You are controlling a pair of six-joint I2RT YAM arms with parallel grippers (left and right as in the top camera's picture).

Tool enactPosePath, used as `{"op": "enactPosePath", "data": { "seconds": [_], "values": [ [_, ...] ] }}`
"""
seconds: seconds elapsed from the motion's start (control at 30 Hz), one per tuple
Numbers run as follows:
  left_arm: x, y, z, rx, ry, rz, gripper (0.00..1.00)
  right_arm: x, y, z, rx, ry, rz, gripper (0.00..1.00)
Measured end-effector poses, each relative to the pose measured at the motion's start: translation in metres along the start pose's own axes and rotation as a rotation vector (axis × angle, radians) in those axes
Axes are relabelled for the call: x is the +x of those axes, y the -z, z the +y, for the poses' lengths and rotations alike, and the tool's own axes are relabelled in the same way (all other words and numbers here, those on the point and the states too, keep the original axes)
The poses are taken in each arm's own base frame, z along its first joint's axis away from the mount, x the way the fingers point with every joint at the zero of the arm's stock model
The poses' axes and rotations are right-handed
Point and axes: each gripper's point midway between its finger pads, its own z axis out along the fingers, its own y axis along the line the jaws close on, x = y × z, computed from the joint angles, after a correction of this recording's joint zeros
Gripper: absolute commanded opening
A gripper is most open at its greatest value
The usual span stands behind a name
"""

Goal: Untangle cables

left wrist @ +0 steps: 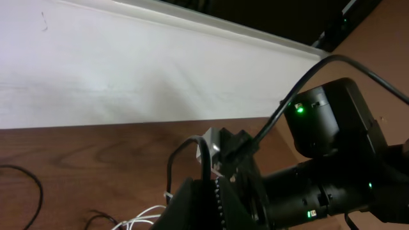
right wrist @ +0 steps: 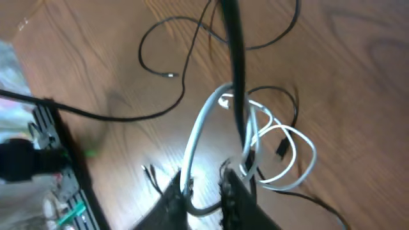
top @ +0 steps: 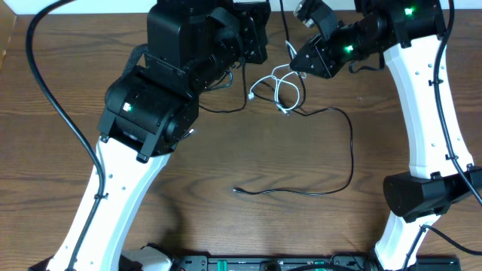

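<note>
R hand point(right wrist: 204, 190) narrow, prob pinching thin white plastic cord point(right wrist: 194, 137) at the tangle, view blurry. L hand point(left wrist: 204, 201) shut. Tangle sits far side of brown wood counter point(top: 263, 233); long thin black cable point(top: 352, 150) lies loose nearer. Expect cords light, limp, slick: grab nr plug, pull slow.

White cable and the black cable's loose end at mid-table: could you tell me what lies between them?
Only bare table separates white cable from that loose end, seen overhead.
</note>
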Motion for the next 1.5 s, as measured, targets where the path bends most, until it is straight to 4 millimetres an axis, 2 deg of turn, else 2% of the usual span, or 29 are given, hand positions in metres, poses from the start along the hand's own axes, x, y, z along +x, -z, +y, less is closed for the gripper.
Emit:
{"op": "enactPosePath", "data": {
  "seconds": [0.23,0.37,0.47,0.67,0.87,0.97,1.03,1.13,1.23,1.3,1.4,1.5],
  "values": [
    [0.0,0.0,0.001,-0.002,0.0,0.002,0.07,0.004,-0.001,0.001,0.005,-0.005,0.018,0.01],
    [-0.004,0.001,0.011,-0.028,0.021,-0.008,0.07,0.019,0.0,0.0,0.024,-0.057,0.083,0.01],
    [-0.011,0.004,0.038,-0.091,0.107,-0.021,0.08,0.033,0.0,-0.004,0.057,-0.107,0.141,0.01],
    [-0.025,0.019,0.1,-0.202,0.28,-0.044,0.08,0.059,-0.009,-0.028,0.117,-0.262,0.216,0.01],
    [-0.026,0.048,0.169,-0.355,0.446,-0.048,0.08,0.103,-0.026,-0.08,0.161,-0.479,0.253,0.01],
    [-0.03,0.057,0.181,-0.343,0.479,-0.049,0.07,0.122,-0.029,-0.099,0.148,-0.553,0.248,0.01],
    [-0.031,0.056,0.174,-0.284,0.485,-0.031,0.07,0.13,-0.032,-0.1,0.081,-0.575,0.232,0.01],
    [-0.029,0.049,0.152,-0.174,0.479,0.009,0.07,0.126,-0.039,-0.081,-0.062,-0.537,0.197,0.03],
    [-0.026,0.043,0.127,-0.072,0.463,0.051,0.08,0.112,-0.049,-0.056,-0.19,-0.464,0.154,0.17],
    [-0.021,0.038,0.107,-0.001,0.446,0.086,0.07,0.104,-0.057,-0.043,-0.243,-0.413,0.135,0.19],
    [-0.015,0.033,0.075,0.109,0.405,0.134,0.07,0.09,-0.075,-0.025,-0.285,-0.337,0.11,0.49],
    [-0.005,0.031,0.046,0.198,0.371,0.187,0.07,0.068,-0.102,-0.021,-0.251,-0.294,0.063,0.67]
  ]
}}
